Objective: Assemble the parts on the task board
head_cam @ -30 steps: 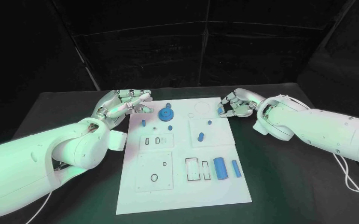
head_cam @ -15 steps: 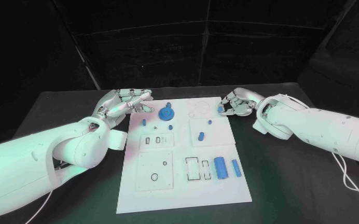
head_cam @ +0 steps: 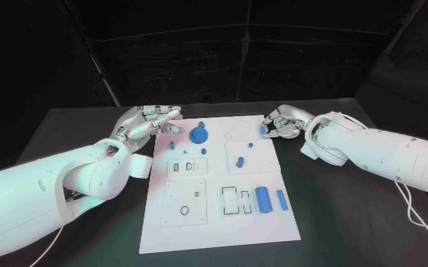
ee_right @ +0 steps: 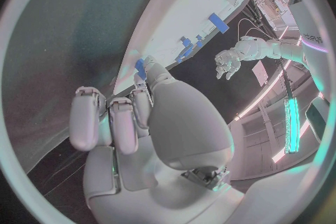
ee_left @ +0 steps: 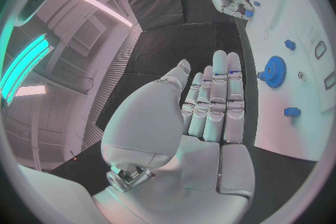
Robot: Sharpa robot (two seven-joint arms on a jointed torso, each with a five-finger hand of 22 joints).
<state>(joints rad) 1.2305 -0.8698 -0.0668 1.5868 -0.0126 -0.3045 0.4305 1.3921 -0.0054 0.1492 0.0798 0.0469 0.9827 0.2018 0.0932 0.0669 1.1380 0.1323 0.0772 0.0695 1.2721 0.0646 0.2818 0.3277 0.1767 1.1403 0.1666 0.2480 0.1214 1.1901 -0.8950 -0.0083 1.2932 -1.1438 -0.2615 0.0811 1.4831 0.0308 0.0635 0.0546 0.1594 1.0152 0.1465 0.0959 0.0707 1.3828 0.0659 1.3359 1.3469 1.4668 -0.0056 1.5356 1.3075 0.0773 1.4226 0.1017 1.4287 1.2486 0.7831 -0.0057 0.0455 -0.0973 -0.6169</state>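
The white task board (head_cam: pixel 223 230) lies in the middle of the table. A blue gear (head_cam: pixel 199 135) sits near its far edge, with small blue pegs (head_cam: pixel 203 151) around it. A blue cylinder (head_cam: pixel 262 199) and a blue bar (head_cam: pixel 282 200) lie at the near right. My left hand (head_cam: pixel 145 123) hovers at the board's far left corner, fingers straight and holding nothing; the gear (ee_left: pixel 274 71) lies just past its fingertips. My right hand (head_cam: pixel 284 123) is at the far right edge and pinches a small blue part (head_cam: pixel 263 130), which also shows at its fingertips (ee_right: pixel 141 65).
Black table surface (head_cam: pixel 357 217) surrounds the board on both sides. Several empty cut-outs (head_cam: pixel 184 211) mark the board's near half. A dark curtain stands behind the table.
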